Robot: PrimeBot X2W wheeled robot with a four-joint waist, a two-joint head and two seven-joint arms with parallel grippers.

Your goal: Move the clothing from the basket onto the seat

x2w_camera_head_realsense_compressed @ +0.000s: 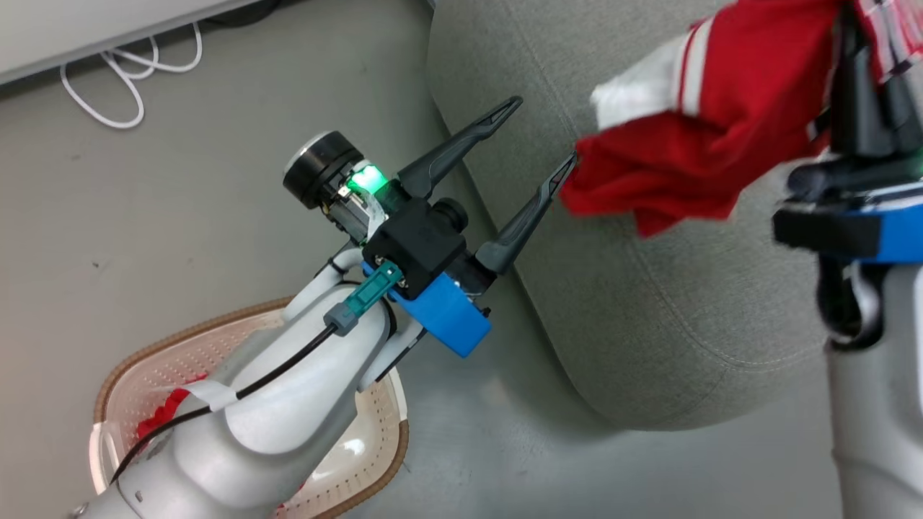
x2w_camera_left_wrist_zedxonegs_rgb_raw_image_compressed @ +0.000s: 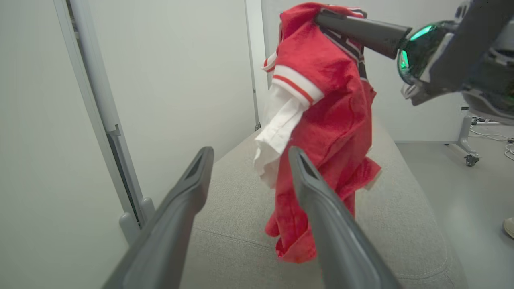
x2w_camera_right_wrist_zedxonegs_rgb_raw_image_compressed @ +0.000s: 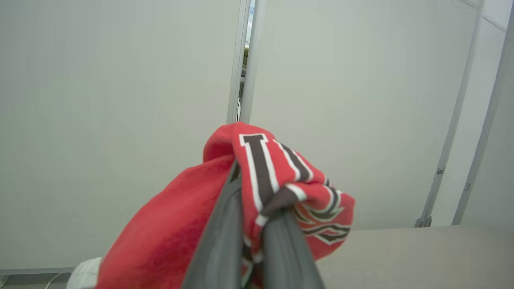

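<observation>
A red jersey with white trim, the clothing (x2w_camera_head_realsense_compressed: 692,144), hangs from my right gripper (x2w_camera_head_realsense_compressed: 858,43), which is shut on it above the grey seat (x2w_camera_head_realsense_compressed: 649,303). The right wrist view shows that gripper (x2w_camera_right_wrist_zedxonegs_rgb_raw_image_compressed: 257,192) pinching a fold with black-and-white lettering (x2w_camera_right_wrist_zedxonegs_rgb_raw_image_compressed: 261,164). My left gripper (x2w_camera_head_realsense_compressed: 546,133) is open and holds nothing, with one fingertip close to the garment's lower edge. Seen from the left wrist, the clothing (x2w_camera_left_wrist_zedxonegs_rgb_raw_image_compressed: 333,120) dangles just beyond the open fingers (x2w_camera_left_wrist_zedxonegs_rgb_raw_image_compressed: 200,168), its hem near the seat cushion (x2w_camera_left_wrist_zedxonegs_rgb_raw_image_compressed: 241,216). The basket (x2w_camera_head_realsense_compressed: 187,331) stands on the floor under my left forearm, with some red cloth (x2w_camera_head_realsense_compressed: 155,418) inside.
White cables (x2w_camera_head_realsense_compressed: 122,79) lie coiled on the grey floor at the far left. Pale wall panels (x2w_camera_left_wrist_zedxonegs_rgb_raw_image_compressed: 160,80) stand behind the seat. A wheeled stand base (x2w_camera_left_wrist_zedxonegs_rgb_raw_image_compressed: 468,156) and a shoe tip (x2w_camera_left_wrist_zedxonegs_rgb_raw_image_compressed: 509,226) show to the right of the seat.
</observation>
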